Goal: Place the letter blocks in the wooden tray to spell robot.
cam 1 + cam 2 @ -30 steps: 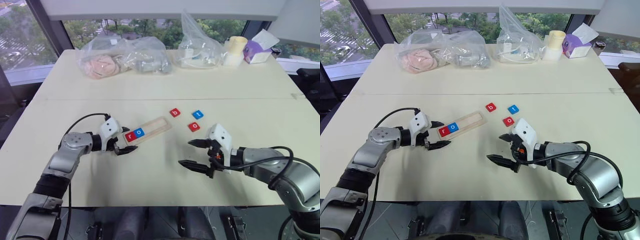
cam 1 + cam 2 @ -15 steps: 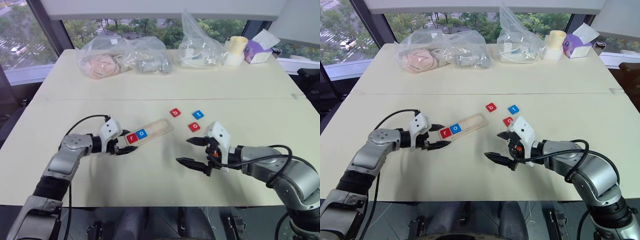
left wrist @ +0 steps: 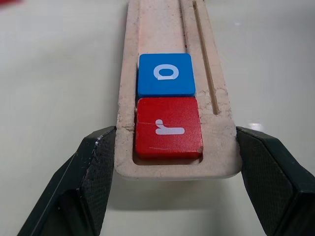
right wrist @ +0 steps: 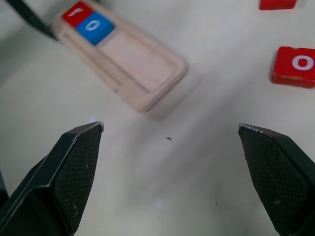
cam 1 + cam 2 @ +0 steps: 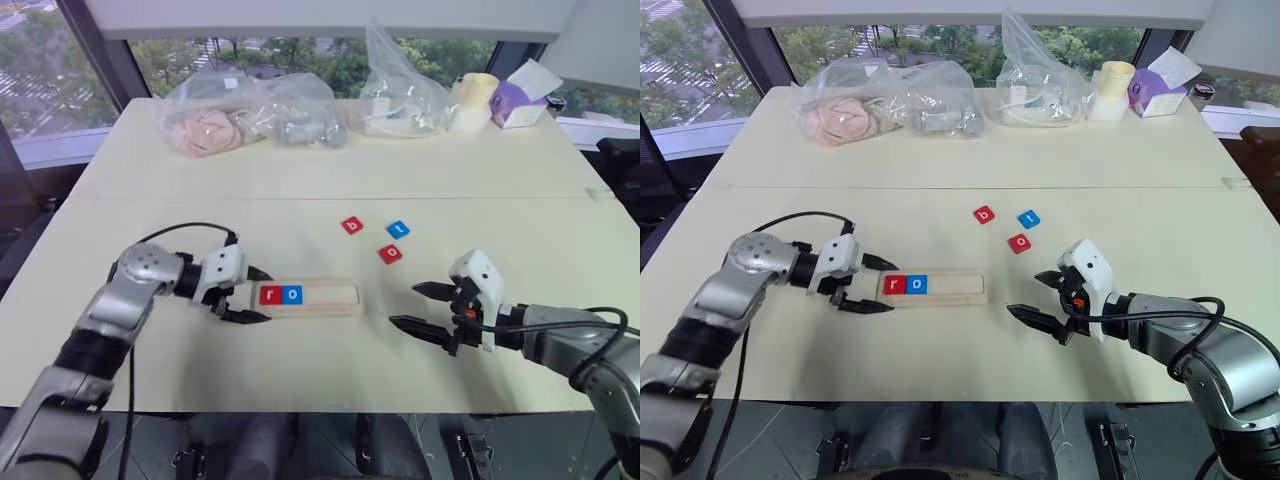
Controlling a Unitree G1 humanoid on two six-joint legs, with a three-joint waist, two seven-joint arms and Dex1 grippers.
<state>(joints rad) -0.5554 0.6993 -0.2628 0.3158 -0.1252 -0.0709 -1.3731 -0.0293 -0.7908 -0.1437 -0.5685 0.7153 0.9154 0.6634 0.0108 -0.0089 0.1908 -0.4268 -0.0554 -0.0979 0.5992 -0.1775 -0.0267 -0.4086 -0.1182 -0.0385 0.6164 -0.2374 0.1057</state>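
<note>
With the left pincer (image 3: 177, 169) clamped on the wooden tray (image 5: 325, 297) end and the right pincer (image 5: 422, 307) wide and empty, a jerk could spill the red r (image 3: 168, 128) and blue o (image 3: 165, 74)

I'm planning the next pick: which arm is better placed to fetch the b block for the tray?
Probably the right. The right gripper is open and empty, nearer the loose b block. The left gripper is shut on the wooden tray, clamping the end that holds r and o.

Bright even daylight from the windows (image 5: 60, 70) behind, soft faint shadows, slight motion blur up close
</note>
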